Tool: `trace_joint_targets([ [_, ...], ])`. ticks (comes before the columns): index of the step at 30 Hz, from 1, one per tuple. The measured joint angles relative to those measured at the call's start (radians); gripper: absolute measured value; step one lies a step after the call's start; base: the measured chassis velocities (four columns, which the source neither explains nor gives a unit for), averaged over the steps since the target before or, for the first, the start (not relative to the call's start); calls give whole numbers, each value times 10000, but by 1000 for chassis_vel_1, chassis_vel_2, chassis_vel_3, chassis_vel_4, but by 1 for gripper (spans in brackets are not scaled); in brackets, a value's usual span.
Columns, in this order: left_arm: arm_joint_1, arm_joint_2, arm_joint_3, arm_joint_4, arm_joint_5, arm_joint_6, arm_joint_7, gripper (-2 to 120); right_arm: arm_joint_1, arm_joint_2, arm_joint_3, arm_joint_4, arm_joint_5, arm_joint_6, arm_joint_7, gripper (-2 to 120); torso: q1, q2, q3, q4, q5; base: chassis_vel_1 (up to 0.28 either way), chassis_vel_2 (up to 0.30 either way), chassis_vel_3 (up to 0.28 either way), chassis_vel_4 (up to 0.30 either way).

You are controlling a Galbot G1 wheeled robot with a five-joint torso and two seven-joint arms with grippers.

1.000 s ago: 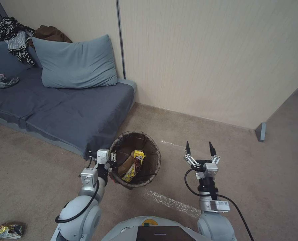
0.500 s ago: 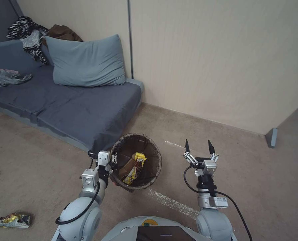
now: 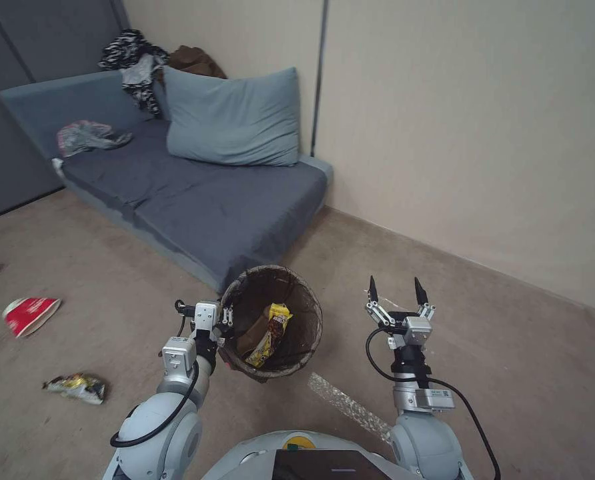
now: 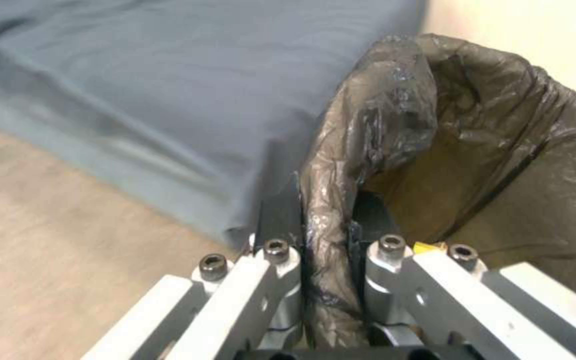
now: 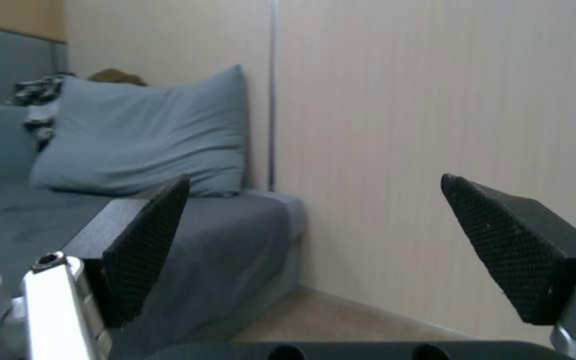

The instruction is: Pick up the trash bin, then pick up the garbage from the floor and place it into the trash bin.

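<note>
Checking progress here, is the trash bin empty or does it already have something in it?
Not empty: the trash bin, held at its rim by the left gripper, holds a yellow wrapper.

Left gripper [image 3: 223,319] clamped (right gripper [image 3: 395,292] agape)

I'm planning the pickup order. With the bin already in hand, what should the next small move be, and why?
Probably a further turn left toward the crumpled wrapper. The left end effector is shut on the trash bin rim, the right end effector is open and empty, and the wrapper lies on the floor off to the left, nearer than the red cup.
</note>
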Motion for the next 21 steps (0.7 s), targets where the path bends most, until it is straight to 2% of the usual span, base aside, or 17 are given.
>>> trace_joint_targets([
  [21,-39,-24,-38,32,-66,-7,-9,7,94,-43,-13,-66,223,151,-238,89,0,0,0,2,0,123,125,123,121],
])
